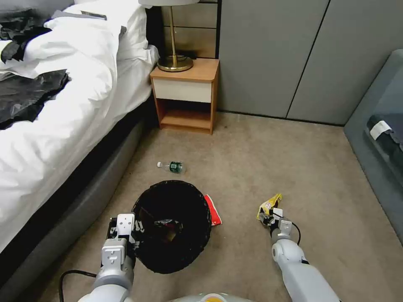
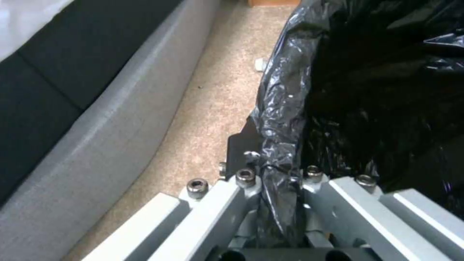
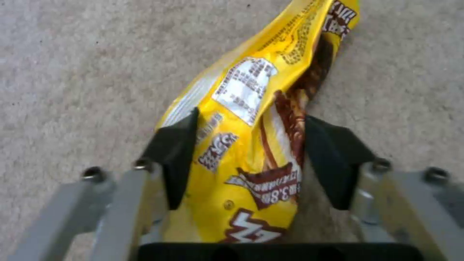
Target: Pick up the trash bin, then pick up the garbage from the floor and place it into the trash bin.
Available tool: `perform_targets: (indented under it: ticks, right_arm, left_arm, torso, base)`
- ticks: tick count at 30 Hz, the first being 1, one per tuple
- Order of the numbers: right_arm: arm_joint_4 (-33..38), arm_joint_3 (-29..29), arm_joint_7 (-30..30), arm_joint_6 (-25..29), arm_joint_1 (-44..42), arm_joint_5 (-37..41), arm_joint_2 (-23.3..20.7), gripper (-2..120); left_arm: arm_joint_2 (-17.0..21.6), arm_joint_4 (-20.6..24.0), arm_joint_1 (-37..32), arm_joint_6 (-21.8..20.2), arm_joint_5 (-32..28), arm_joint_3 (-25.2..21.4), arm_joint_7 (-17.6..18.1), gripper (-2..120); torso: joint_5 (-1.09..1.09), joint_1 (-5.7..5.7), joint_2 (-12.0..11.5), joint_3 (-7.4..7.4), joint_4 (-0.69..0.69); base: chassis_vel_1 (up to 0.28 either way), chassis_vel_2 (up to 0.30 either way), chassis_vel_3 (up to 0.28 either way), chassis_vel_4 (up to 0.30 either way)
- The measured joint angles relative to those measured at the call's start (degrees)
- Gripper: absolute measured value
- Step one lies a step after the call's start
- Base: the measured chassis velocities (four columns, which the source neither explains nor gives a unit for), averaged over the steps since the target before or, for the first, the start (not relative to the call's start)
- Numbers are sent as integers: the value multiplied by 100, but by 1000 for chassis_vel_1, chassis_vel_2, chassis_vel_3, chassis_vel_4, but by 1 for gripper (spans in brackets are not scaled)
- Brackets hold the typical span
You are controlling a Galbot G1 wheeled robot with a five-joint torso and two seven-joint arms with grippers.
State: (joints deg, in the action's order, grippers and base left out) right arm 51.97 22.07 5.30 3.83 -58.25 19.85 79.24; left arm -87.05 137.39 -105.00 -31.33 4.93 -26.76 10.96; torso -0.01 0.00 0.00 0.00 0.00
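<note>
A wide bed (image 1: 63,105) with rumpled white bedding fills the robot's left side of the room, its grey padded base (image 2: 96,119) running along the tan carpet (image 1: 260,159), and black plastic sheets (image 1: 29,94) lie crumpled on top of the covers. At the head of the bed stands a wooden nightstand (image 1: 187,94) with a brass lamp (image 1: 174,58) on it, and grey wall panels (image 1: 285,54) close off the back. Down in front of the robot, the trash bin (image 1: 172,226) is tipped toward the camera so its black-lined mouth gapes open, with some scraps just visible inside. The left gripper (image 1: 134,228) is clamped shut on the bin's rim at the side nearest the bed; from the wrist, the fingers pinch the glossy black liner (image 2: 285,152) tightly between them. A red-and-white packet (image 1: 213,209) lies on the carpet, touching the bin's far right edge and partly tucked behind it. Beyond the bin, toward the nightstand, a clear bottle with a green label (image 1: 173,167) lies on its side. Off to the right, well apart from the bin, the right gripper (image 1: 268,218) is low at the carpet with its two black pads (image 3: 174,152) set on either side of a yellow snack wrapper (image 3: 251,145), one pad pressing the foil and the other close against its edge, so it appears to be closing around the wrapper.
</note>
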Motion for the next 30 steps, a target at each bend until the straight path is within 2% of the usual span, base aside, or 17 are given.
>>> perform_targets:
  ticks: [1, 4, 5, 8, 10, 12, 15, 22, 30]
  right_arm:
    - [0, 0, 0, 0, 0, 0, 0, 51]
    - [-66, -2, -2, 9, 41, -2, 31, 38]
    - [-66, -2, -2, 9, 41, -2, 31, 38]
    - [-116, -13, -9, 34, 65, -18, 54, 23]
    - [-122, -16, -12, 38, 68, -21, 57, 20]
    - [-130, -30, -29, 59, 72, -32, 61, 7]
    - [-121, -37, -34, 75, 66, -36, 52, 0]
    - [123, -26, -18, 130, -38, -9, -2, 0]
    - [1201, 57, 73, 101, -505, 155, -55, 0]
  left_arm:
    - [0, 0, 0, 0, 0, 0, 0, 0]
    - [-1, 4, -4, 2, 8, 9, 0, 0]
    - [-1, 4, -4, 2, 8, 9, 0, 0]
    - [-1, 17, -18, 3, 9, 7, 1, 0]
    - [0, 20, -21, 4, 9, 5, 1, 0]
    - [3, 29, -31, 6, 10, 6, 3, 0]
    - [6, 31, -33, 7, 15, 20, 4, 0]
    - [23, 37, -28, 7, 18, 27, 5, 0]
    - [42, 37, -15, 8, 20, 71, 6, 0]
  torso:
    - [0, 0, 0, 0, 0]
    - [0, 0, 0, 0, 0]
    - [0, 0, 0, 0, 0]
    - [0, 0, 0, 0, 0]
    - [0, 0, 0, 0, 0]
    - [1, 0, 0, 0, 0]
    - [1, 0, 0, 0, 1]
    - [1, 0, 0, 0, 0]
    - [1, 0, 0, 0, 0]
  base:
    - [0, 0, 0, 0]
    - [0, 0, 0, 0]
    - [0, 0, 0, 0]
    - [0, 0, 0, 0]
    - [0, 0, 0, 0]
    - [0, 0, 0, 0]
    - [0, 0, 0, 0]
    - [0, 0, 0, 0]
    - [0, 0, 0, 0]
